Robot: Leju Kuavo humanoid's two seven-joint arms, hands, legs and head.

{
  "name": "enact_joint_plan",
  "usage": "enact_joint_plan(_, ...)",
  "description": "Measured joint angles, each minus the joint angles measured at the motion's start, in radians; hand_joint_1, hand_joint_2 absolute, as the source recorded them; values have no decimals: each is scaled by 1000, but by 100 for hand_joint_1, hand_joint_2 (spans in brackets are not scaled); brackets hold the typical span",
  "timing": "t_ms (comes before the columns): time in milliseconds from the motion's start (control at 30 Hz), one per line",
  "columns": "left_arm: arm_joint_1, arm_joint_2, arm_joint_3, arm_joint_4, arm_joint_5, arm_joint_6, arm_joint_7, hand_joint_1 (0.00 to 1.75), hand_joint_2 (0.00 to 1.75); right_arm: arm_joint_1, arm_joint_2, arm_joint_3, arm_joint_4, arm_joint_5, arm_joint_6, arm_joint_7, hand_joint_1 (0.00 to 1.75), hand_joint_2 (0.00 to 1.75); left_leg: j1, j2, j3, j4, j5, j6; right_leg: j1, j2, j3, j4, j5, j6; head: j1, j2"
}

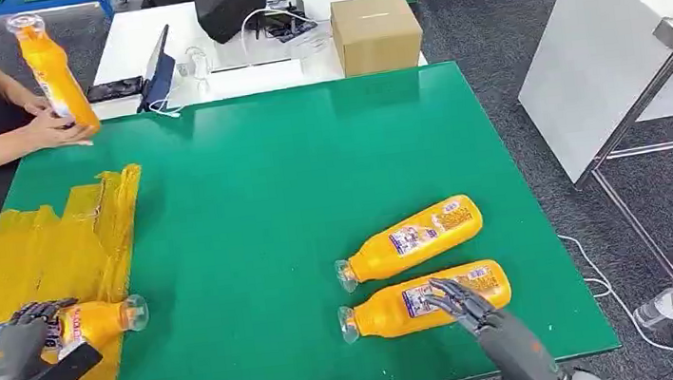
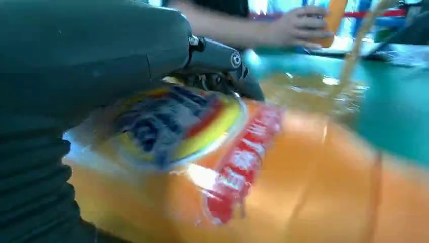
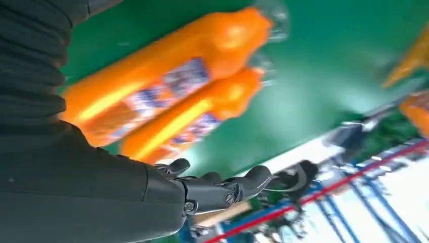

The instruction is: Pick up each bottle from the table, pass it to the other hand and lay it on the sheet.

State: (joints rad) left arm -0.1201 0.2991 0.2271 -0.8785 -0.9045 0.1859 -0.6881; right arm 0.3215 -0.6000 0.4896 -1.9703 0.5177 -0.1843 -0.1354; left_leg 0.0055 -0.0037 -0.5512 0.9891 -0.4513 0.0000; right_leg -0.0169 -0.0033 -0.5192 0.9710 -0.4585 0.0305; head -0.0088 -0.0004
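An orange bottle (image 1: 99, 320) lies on its side on the yellow sheet (image 1: 43, 252) at the table's near left. My left hand (image 1: 20, 341) rests open over its body; up close the bottle's label (image 2: 283, 167) sits right under that hand (image 2: 101, 55). Two more orange bottles lie side by side on the green table at the near right: a farther one (image 1: 415, 236) and a nearer one (image 1: 394, 308). My right hand (image 1: 460, 302) hovers over the nearer bottle's base end with fingers spread, holding nothing. The right wrist view shows both bottles (image 3: 167, 76) (image 3: 192, 116) beyond the spread fingers (image 3: 212, 187).
A person at the far left holds another orange bottle (image 1: 56, 69) upright at the table's (image 1: 310, 155) corner. A cardboard box (image 1: 376, 32), a black bag (image 1: 227, 2) and cables lie on the white table behind. A white bench (image 1: 604, 54) stands to the right.
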Motion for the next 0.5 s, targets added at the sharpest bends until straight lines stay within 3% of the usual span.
enact_joint_plan(100, 32, 4, -46, -45, 111, -50, -13, 0, 0, 30, -30, -69, -10, -12, 41, 6, 0, 175, 0, -2, 2, 0, 0, 1, -1, -2, -6, 0, -2, 2, 0, 0)
enact_joint_plan(500, 166, 16, -216, -308, 426, -264, -20, 0, 0, 164, -117, -282, -37, -7, 129, 125, 0, 175, -4, -5, 5, 1, 0, 4, -4, -3, 7, 0, -4, 7, 0, 0)
